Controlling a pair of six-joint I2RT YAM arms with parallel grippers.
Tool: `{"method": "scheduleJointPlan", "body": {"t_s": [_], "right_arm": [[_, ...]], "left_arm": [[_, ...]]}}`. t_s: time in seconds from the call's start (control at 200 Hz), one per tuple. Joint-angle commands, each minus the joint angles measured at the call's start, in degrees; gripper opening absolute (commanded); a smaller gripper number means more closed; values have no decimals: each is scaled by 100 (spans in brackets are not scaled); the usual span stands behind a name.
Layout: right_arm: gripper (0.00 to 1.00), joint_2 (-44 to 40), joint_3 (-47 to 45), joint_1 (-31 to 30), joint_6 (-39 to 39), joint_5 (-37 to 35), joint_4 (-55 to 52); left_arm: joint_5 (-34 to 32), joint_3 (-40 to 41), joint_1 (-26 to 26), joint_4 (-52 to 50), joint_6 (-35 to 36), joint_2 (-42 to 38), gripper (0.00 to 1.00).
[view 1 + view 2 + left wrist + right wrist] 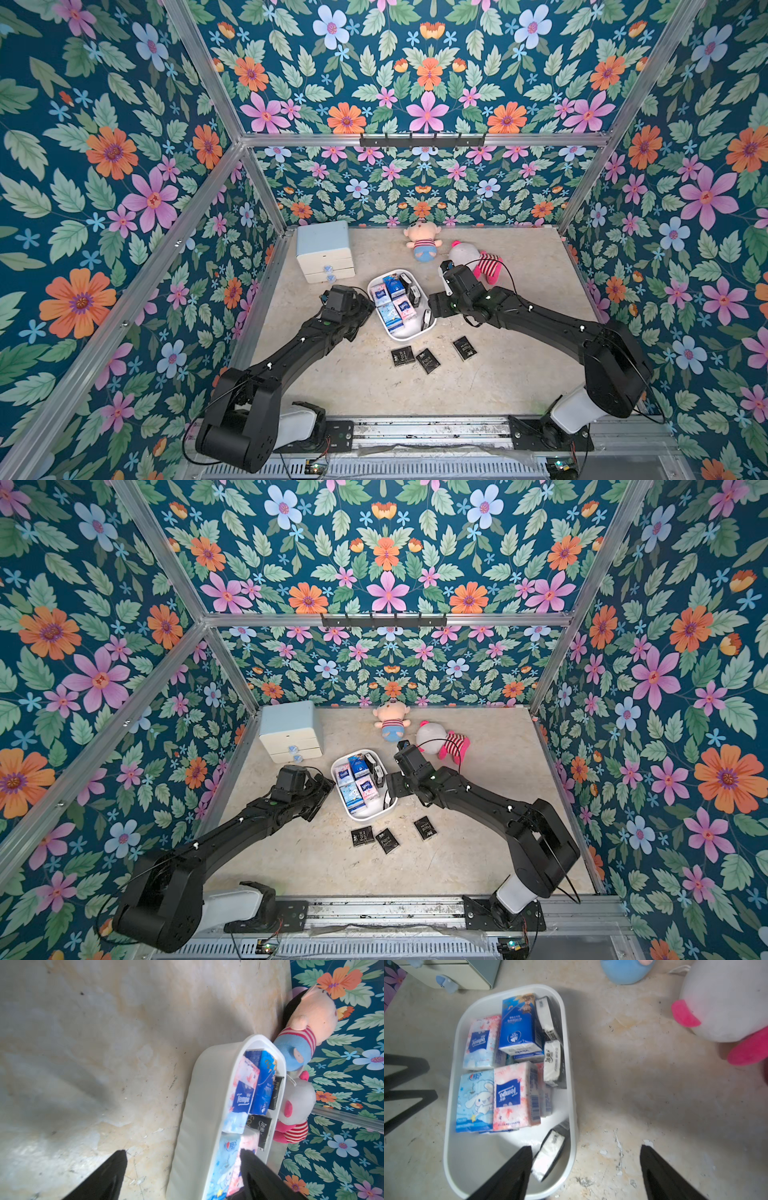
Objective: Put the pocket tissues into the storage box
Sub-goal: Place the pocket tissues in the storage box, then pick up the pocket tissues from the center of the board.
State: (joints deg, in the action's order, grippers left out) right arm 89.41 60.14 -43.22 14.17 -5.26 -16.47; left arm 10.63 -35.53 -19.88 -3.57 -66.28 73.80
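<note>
storage box (pixel 477 1159) on surface (pixel 332 382), holding pocket tissues (pixel 475 1101): pink packs (pixel 512 1095) read "Tempo", blue pack (pixel 519 1022) "Vinda" | three black packs (pixel 427 360) reading "Face" outside, near box | left fingers (pixel 112 1172) apart, empty | right fingers (pixel 517 1172) apart, empty

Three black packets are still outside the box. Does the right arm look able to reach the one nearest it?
Probably yes: the right gripper is open and empty at the storage box, and that black packet lies flat on the table near the arm, nothing over it.
</note>
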Motion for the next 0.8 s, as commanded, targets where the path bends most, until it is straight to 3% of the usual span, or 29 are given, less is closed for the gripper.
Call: {"method": "scheduleJointPlan", "body": {"t_s": [0.0, 0.33, 0.795], "right_arm": [[98, -263, -409, -2, 227, -95, -356], [98, -601, -1120, -6, 385, 283, -1154], [88, 149, -1215, -36, 428, 321, -1035]], "left_arm": [[184, -190, 10, 195, 243, 218, 91], [259, -252, 10, 349, 227, 377, 90], [10, 410, 5, 90, -52, -447, 91]]}}
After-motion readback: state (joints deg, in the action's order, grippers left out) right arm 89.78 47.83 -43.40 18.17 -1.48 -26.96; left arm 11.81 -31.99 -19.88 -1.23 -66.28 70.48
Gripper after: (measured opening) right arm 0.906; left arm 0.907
